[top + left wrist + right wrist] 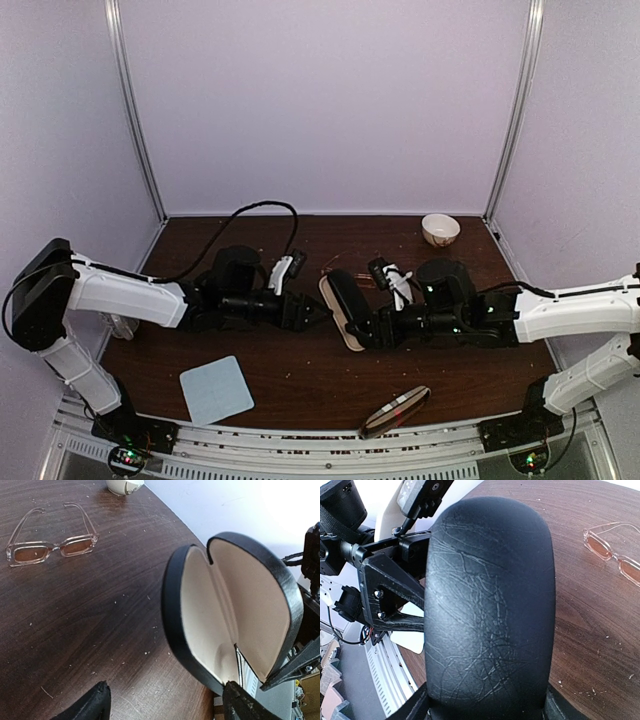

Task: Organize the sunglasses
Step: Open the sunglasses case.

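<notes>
The right gripper [485,709] clamps the open case [490,605]. The left gripper [167,706] gapes wide, empty; sunglasses [52,546] lie on the table [100,630] beyond.

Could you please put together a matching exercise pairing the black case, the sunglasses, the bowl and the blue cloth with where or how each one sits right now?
Things:
1. black case
2. sunglasses
3. bowl
4. blue cloth

Places or states:
A. flat near the table's front edge, on the left
B. resting on the table with temple arms unfolded
C. at the far right corner of the table
D. open, cream lining showing

Pairs: 1-D, 2-B, 3-C, 4-A
</notes>
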